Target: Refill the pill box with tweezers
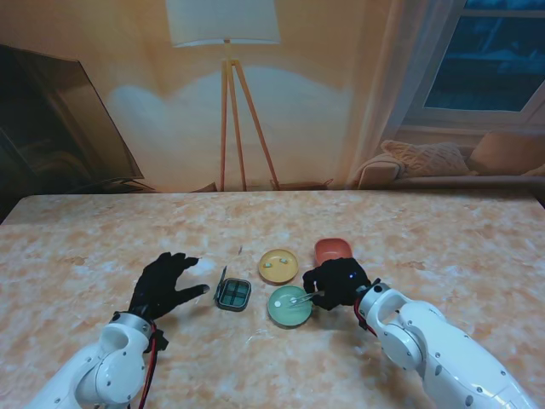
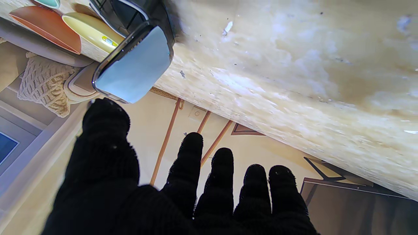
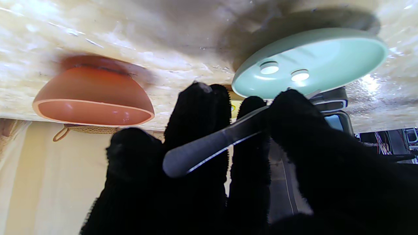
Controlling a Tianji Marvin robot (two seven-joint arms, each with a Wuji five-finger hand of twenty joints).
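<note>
The dark pill box [image 1: 232, 294] lies open in the middle of the table, its lid [image 2: 134, 67] raised. To its right sits a green dish [image 1: 289, 306] holding two white pills [image 3: 269, 67]. My right hand [image 1: 336, 283] is shut on the silver tweezers [image 3: 209, 145], whose tips [image 1: 300, 299] reach over the green dish. A yellow dish [image 1: 278, 265] with small pills lies farther from me. My left hand [image 1: 163, 285] is raised above the table just left of the pill box, open, fingers spread, holding nothing.
An orange bowl [image 1: 333, 250] stands right behind my right hand, close to the yellow dish. The marble table [image 1: 102, 247] stretches wide on both sides. A floor lamp and a sofa stand beyond its far edge.
</note>
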